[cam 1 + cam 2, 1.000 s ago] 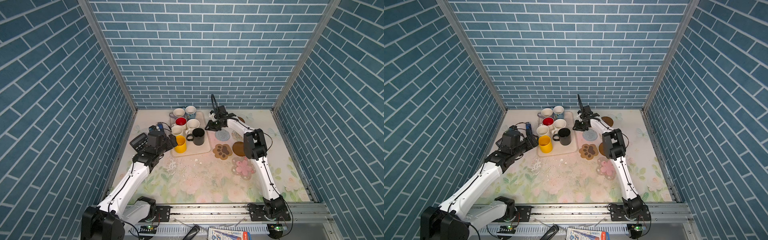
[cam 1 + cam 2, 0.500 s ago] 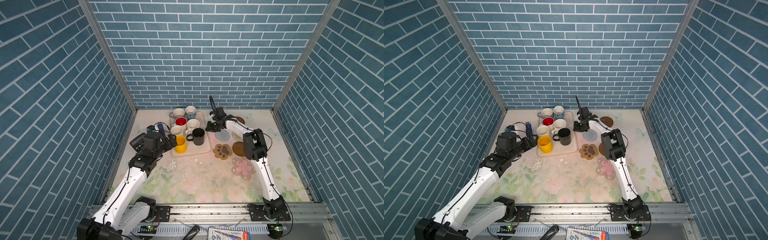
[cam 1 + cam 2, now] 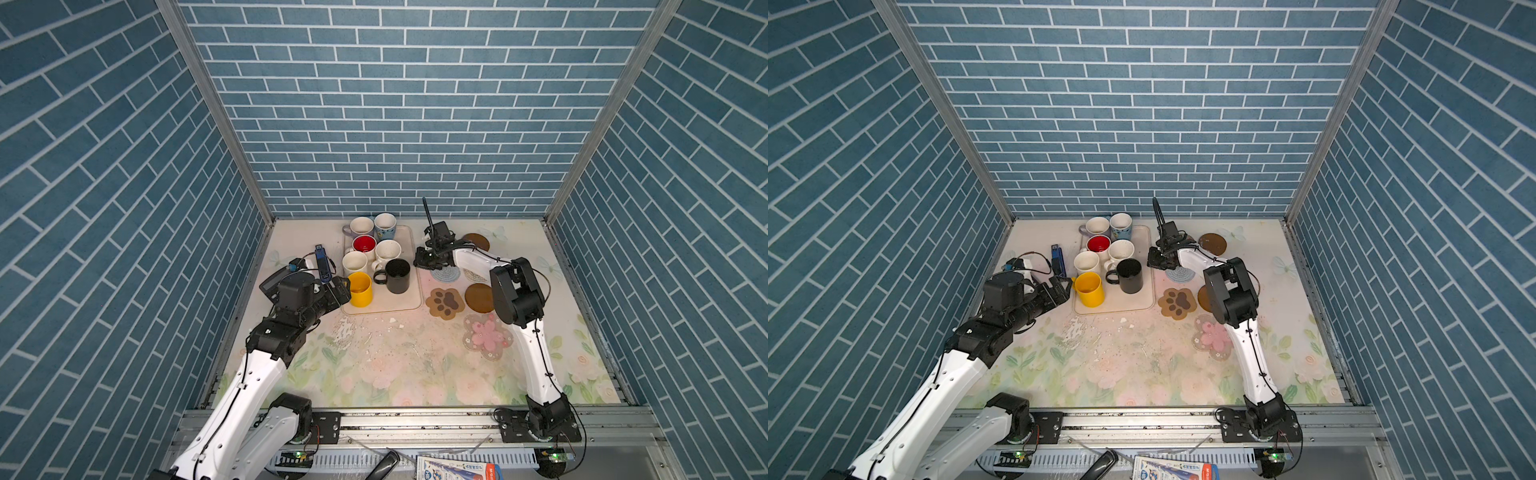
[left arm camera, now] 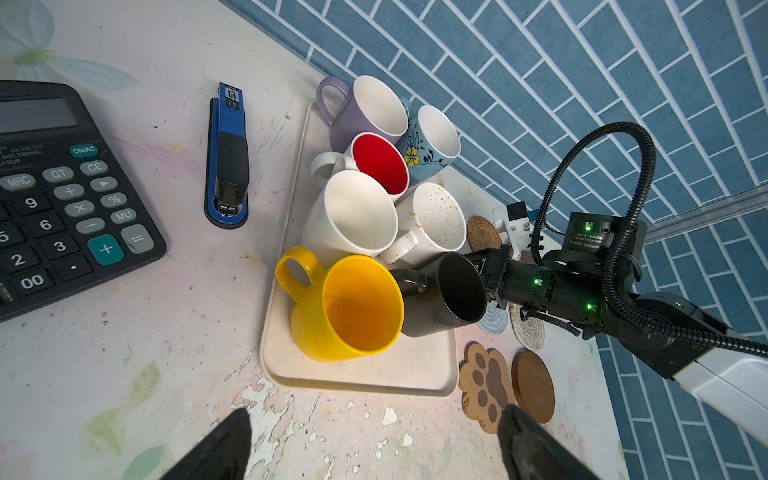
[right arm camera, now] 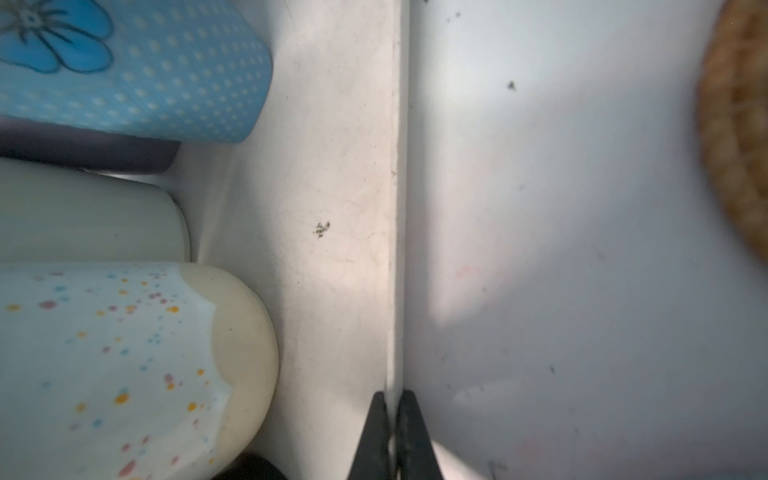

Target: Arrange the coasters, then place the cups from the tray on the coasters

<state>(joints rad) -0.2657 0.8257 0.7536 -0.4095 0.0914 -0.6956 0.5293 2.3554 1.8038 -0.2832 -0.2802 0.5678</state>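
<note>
Blue brick-patterned walls enclose a pale floral tabletop point(image 3: 386, 365). Toward the back sits the beige tray point(image 3: 388, 305) with all seven cups on it: yellow point(image 3: 360, 289) and black point(image 3: 397, 275) nearest, then plain white point(image 3: 354, 262) and speckled white point(image 3: 387, 250), red-inside white point(image 3: 364, 244), and lavender-grey point(image 3: 360, 226) and light blue point(image 3: 385, 222) at the back.

Right of the tray lie the coasters: a paw-shaped one point(image 3: 444, 302) just beside a brown disc point(image 3: 478, 298), a pink flower point(image 3: 486, 336) nearer the front, a pale blue knit one point(image 3: 444, 274) and a whitish woven one point(image 3: 473, 275) partly under the right arm, a second brown disc point(image 3: 476, 241) at the back, and a woven tan one point(image 4: 484, 232).

The left gripper point(image 4: 374, 453) hovers at the tray's near left corner, by the yellow cup's handle, fingers spread wide and empty. The right gripper point(image 5: 392, 399) sits low at the tray's right rim, fingers pressed together; it may be nipping the rim, but the blurred close view does not settle that.

A black calculator point(image 4: 62, 195) and a blue stapler point(image 4: 227, 166) lie left of the tray.
</note>
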